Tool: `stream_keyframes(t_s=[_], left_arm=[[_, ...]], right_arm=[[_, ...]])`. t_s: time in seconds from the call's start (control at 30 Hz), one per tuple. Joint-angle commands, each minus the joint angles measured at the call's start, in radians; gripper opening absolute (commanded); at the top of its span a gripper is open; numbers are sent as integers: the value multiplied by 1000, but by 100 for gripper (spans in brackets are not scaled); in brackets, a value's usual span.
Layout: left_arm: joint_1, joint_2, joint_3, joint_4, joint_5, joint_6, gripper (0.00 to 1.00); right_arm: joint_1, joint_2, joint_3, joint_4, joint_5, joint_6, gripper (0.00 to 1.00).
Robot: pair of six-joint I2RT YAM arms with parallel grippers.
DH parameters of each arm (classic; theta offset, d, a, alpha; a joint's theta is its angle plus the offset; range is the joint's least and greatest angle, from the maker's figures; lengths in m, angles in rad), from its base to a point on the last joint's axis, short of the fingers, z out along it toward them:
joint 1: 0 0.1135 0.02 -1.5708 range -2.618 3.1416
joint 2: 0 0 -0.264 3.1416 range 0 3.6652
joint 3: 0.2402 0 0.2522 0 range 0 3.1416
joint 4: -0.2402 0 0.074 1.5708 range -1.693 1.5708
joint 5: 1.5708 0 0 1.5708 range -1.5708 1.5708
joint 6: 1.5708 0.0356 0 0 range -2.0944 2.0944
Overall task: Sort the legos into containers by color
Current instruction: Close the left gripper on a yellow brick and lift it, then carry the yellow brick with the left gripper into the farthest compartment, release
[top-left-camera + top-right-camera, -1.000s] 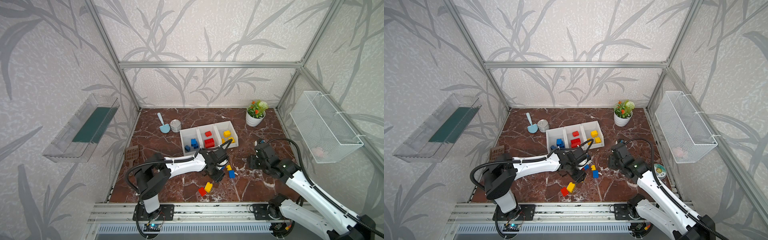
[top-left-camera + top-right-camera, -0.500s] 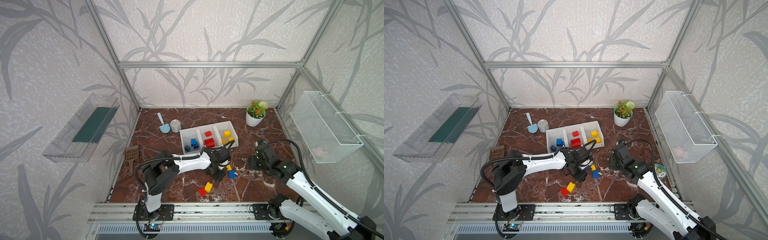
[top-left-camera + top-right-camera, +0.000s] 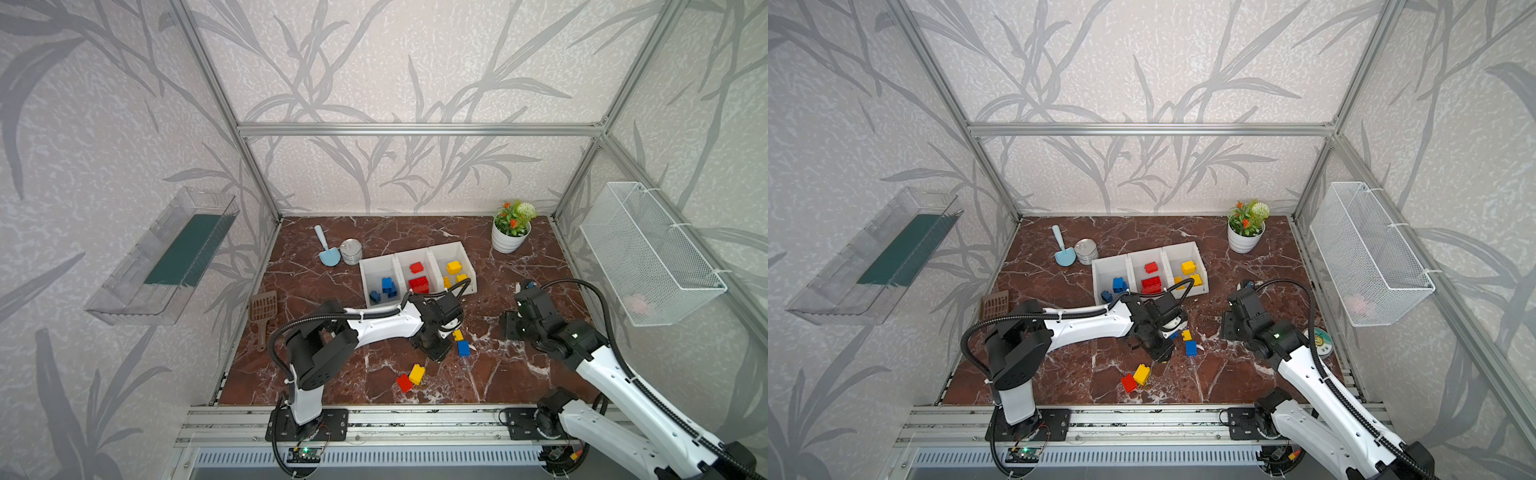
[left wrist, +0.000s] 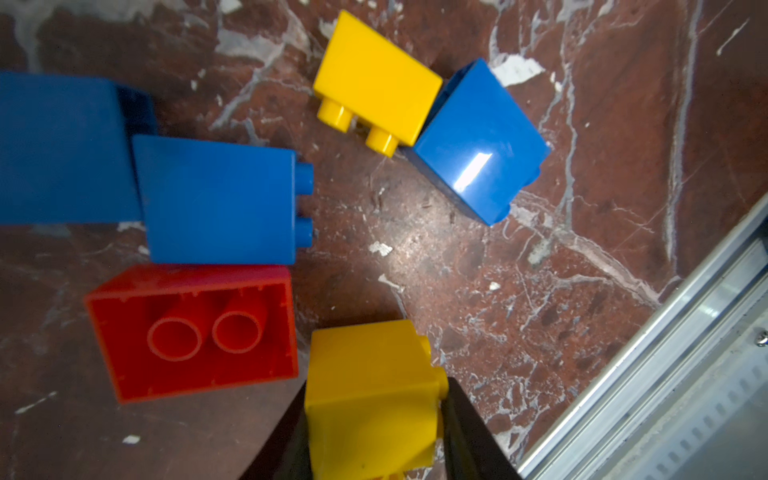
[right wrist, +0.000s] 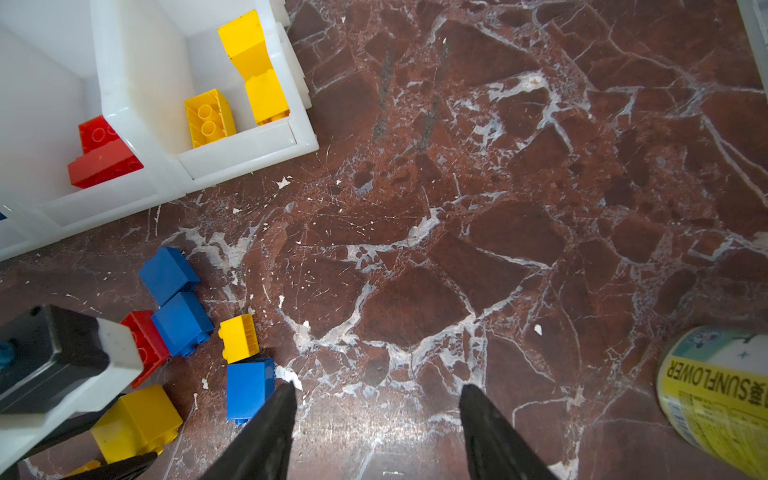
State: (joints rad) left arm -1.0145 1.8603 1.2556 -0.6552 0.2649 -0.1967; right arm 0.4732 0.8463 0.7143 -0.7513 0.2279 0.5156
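My left gripper (image 4: 374, 411) is shut on a yellow lego (image 4: 370, 386), one black jaw against each side, low over the marble floor. Close by lie a red lego (image 4: 195, 332), two blue legos (image 4: 216, 203) and a yellow lego (image 4: 374, 83) touching a blue one (image 4: 478, 141). In both top views this gripper (image 3: 434, 351) stands in front of the containers (image 3: 365, 270), which hold blue (image 3: 388, 286), red (image 3: 419, 282) and yellow legos (image 3: 454, 268). A yellow (image 3: 417, 374) and a red lego (image 3: 404, 383) lie nearer the front. My right gripper (image 5: 378, 399) is open over bare floor, empty.
A potted plant (image 3: 510, 232) stands at the back right, a tin can (image 3: 351, 251) and a blue scoop (image 3: 326, 251) at the back left, a brown scoop (image 3: 262, 309) at the left edge. A sunflower can (image 5: 719, 399) lies right of my right gripper. Wire basket (image 3: 648, 253) and clear tray (image 3: 166, 257) hang on the walls.
The left jaws have closed onto the yellow lego, and the left arm's elbow has swung right. The right arm has barely moved.
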Motion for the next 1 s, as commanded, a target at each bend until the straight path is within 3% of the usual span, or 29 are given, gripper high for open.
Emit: stream_keyframes(t_s=[0.0, 0.17, 0.33, 0.5, 0.73, 0.97], left_arm=[[8, -53, 40, -11, 32, 6, 35], [45, -60, 112, -6, 46, -5, 36], [143, -2, 275, -16, 44, 16, 36], [250, 137, 542, -19, 42, 22, 36], [314, 401, 939, -92, -2, 38, 37], [353, 482, 981, -61, -50, 6, 39]], right_arm=[[-8, -18, -9, -21, 13, -15, 63], [-15, -16, -16, -10, 6, -28, 63], [-46, -21, -9, 7, -20, -46, 62], [-66, 5, -3, 26, -45, -76, 62], [-79, 35, 20, 45, -89, -107, 62], [-82, 51, 19, 51, -114, -115, 62]])
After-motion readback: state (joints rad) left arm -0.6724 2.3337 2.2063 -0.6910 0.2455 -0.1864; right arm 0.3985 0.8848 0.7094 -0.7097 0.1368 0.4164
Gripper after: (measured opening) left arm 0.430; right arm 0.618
